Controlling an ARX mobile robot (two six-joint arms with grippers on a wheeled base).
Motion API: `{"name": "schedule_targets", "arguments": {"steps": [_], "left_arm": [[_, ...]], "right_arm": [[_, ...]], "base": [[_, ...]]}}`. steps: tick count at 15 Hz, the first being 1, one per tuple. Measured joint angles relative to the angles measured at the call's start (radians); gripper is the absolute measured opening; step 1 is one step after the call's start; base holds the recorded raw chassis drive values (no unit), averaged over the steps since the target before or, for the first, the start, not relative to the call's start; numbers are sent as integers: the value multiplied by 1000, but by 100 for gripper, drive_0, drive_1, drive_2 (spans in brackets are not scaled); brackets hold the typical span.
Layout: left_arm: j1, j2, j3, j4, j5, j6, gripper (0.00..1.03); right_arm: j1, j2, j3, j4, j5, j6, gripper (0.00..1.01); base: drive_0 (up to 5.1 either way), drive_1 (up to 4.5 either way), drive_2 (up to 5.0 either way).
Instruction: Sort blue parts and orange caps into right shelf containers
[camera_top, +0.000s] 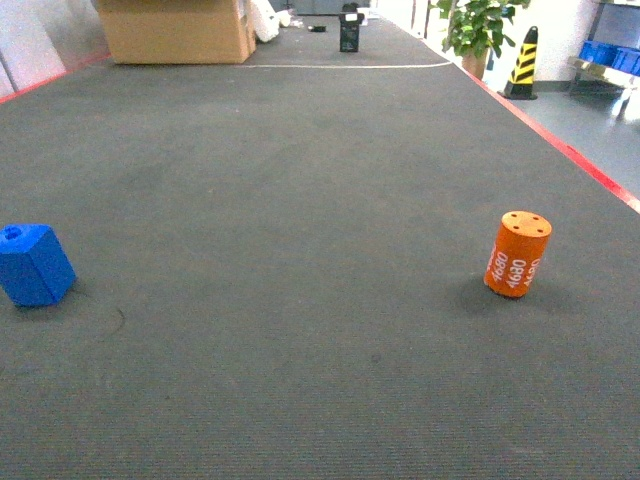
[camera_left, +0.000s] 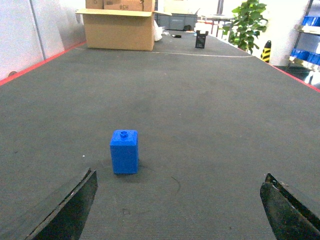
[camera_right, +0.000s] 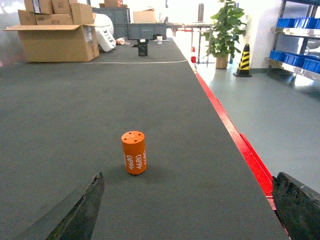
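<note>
Blue part (camera_top: 34, 265) on my left and orange cap (camera_top: 517, 254) on my right both sit on the dark mat (camera_top: 300, 200), left gripper (camera_left: 180, 210) and right gripper (camera_right: 187, 210) spread wide and empty, so I reckon nothing's sorted yet.

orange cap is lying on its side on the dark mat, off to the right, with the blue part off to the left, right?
Not quite: the orange cap stands upright on its base, holed flat top facing up, not lying on its side. The right wrist view shows this most clearly. It is on the dark mat to the right, with the blue part to the left.
</note>
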Motion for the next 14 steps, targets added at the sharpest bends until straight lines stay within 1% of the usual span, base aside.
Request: {"name": "schedule_targets", "arguments": {"steps": [14], "left_arm": [[0,0,0,0,0,0,98]], "right_arm": [[0,0,0,0,0,0,98]], "base": [[0,0,0]]}}
